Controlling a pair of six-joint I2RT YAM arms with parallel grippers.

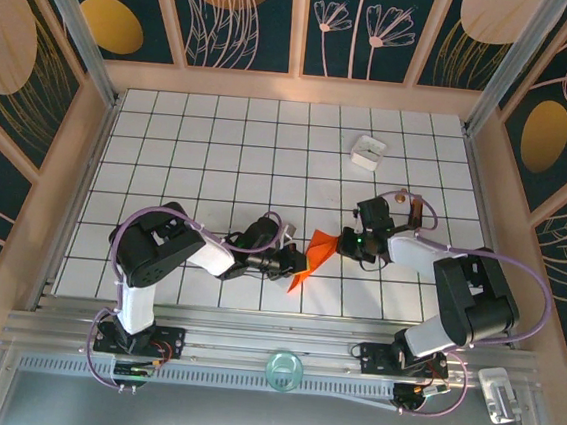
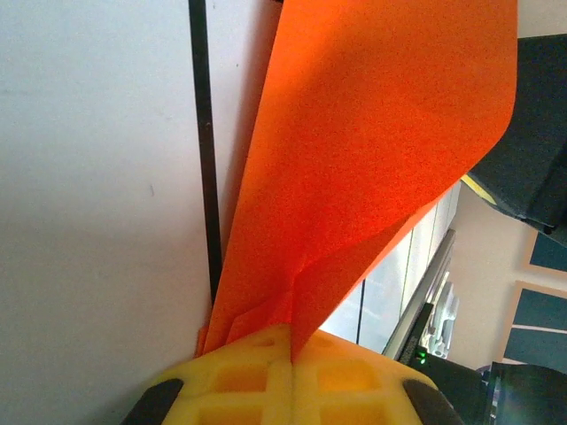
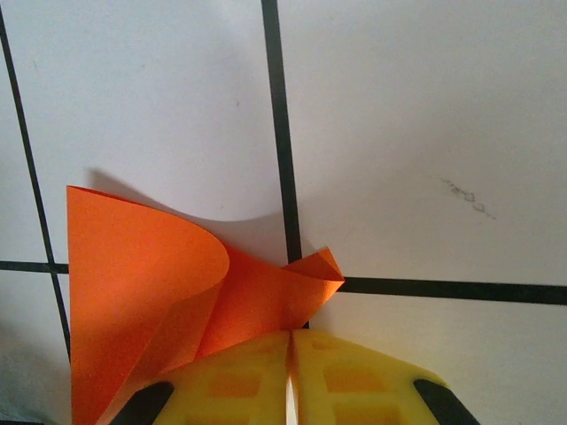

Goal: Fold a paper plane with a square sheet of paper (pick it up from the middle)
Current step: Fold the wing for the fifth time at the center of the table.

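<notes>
Thin orange-red creased paper sheet (image 1: 311, 256) at the front middle of the white gridded table (image 1: 220, 136), pinched edges hidden inside yellow waffled pads (image 3: 235, 382), left gripper (image 2: 291, 354) clenched on its folded end, right gripper (image 3: 291, 352) clenched on a curled corner, far end cropped in left wrist view

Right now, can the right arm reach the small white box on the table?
Probably: bare tiles separate the right gripper from the small white box, but its jaws are shut on the orange-red paper sheet.
</notes>
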